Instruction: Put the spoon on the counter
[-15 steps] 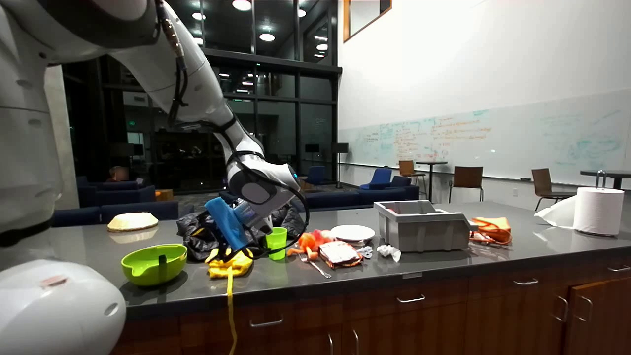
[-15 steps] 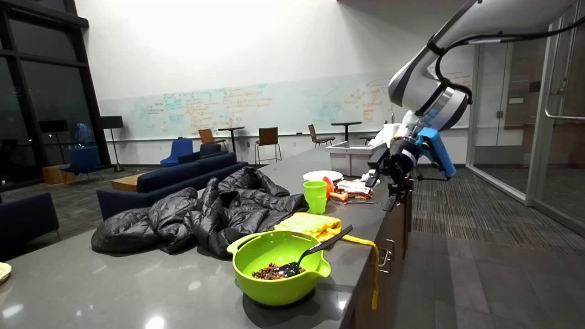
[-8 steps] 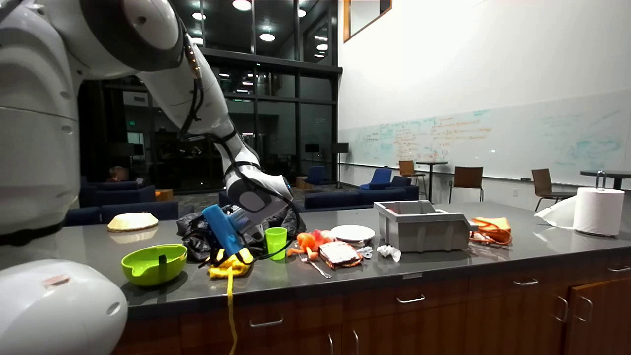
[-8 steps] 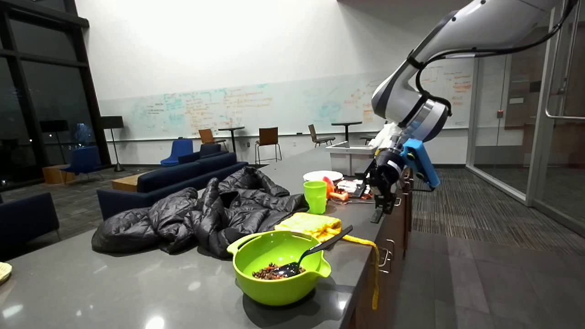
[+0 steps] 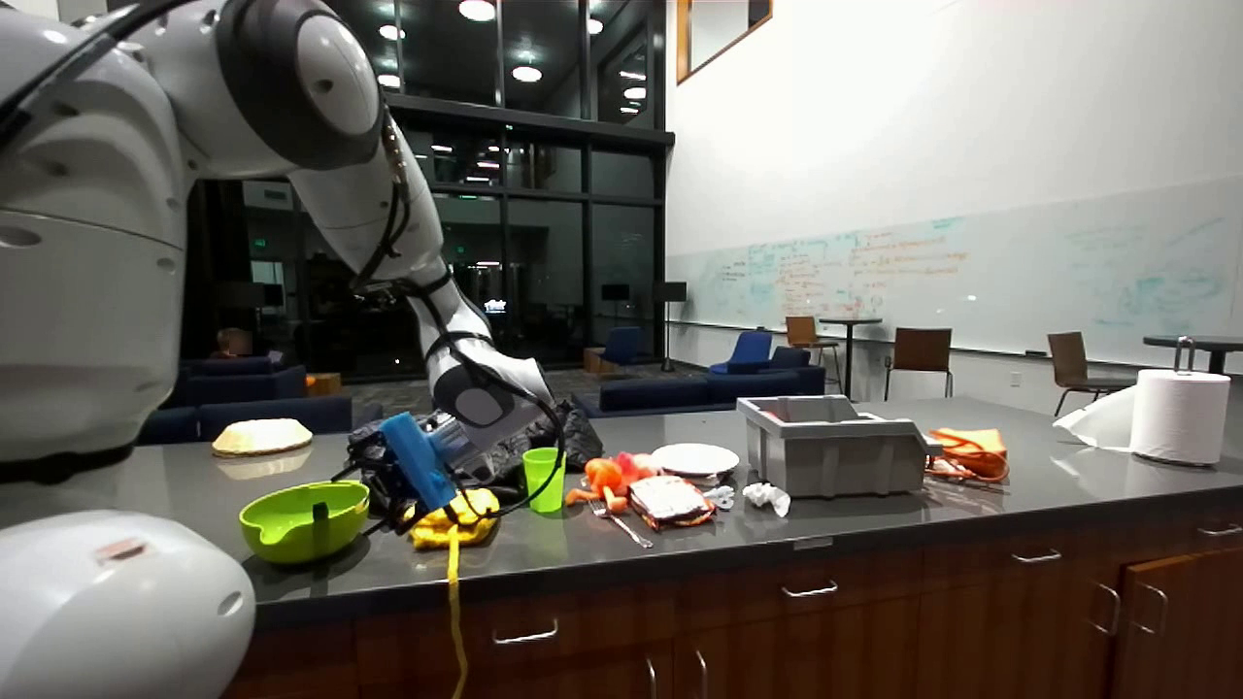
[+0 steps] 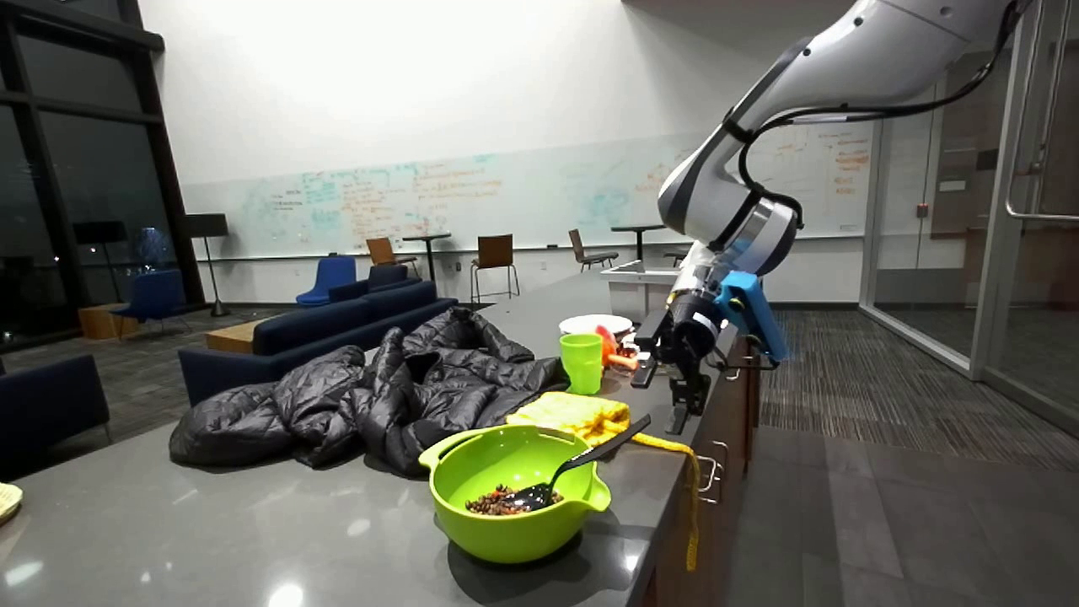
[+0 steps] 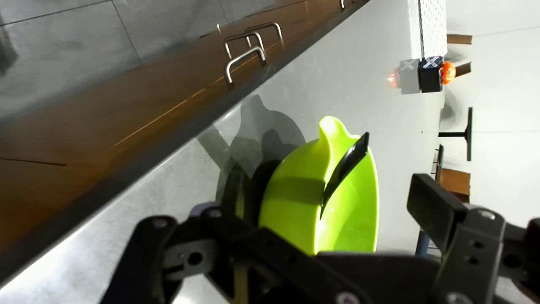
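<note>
Well, over on the left in an exterior view, a black jacket (image 6: 362, 396) lies heaped on the grey counter (image 6: 194, 523), and nearer, to its right, sits the lime-green bowl (image 6: 485, 538). Look inside! The black spoon (image 6: 590, 456) has its head down among small dark bits (image 6: 491, 503), handle slanting up past the right rim. So the spoon's in the bowl, no grasp made, and I'd call this the approach. Just beyond the bowl, a yellow cloth (image 6: 569, 411), with a green cup (image 6: 582, 364) farther back. And on the right, the gripper (image 6: 662, 396) hangs beyond the bowl, fingers spread wide, nothing held between them; in the wrist view, bowl and handle show past that gap. What's called for next? I'd say come nearer and left, sink until the fingers straddle the handle, stay off the rim, and squeeze. Then it's up, free of the bowl, and down onto the counter. Careful with that slant, mind: a clumsy nudge could swing the handle along the rim.
</note>
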Controlling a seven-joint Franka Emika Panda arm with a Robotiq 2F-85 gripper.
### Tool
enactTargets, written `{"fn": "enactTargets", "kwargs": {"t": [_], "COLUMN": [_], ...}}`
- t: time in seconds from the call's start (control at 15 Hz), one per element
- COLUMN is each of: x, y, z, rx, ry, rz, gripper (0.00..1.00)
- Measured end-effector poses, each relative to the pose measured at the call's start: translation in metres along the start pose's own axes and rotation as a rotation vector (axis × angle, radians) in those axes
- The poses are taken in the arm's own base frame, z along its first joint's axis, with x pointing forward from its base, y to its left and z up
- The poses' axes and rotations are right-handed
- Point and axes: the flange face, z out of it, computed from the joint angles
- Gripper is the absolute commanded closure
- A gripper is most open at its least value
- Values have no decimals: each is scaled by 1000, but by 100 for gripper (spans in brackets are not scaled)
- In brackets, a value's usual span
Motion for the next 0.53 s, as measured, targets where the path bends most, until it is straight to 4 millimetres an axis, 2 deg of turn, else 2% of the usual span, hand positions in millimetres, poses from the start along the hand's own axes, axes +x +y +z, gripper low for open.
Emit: {"fn": "enactTargets", "kwargs": {"t": [0.53], "x": [14], "y": [-11], "z": [27], "rx": [5], "ry": [-55], "rz": [-29], "gripper": [0]}}
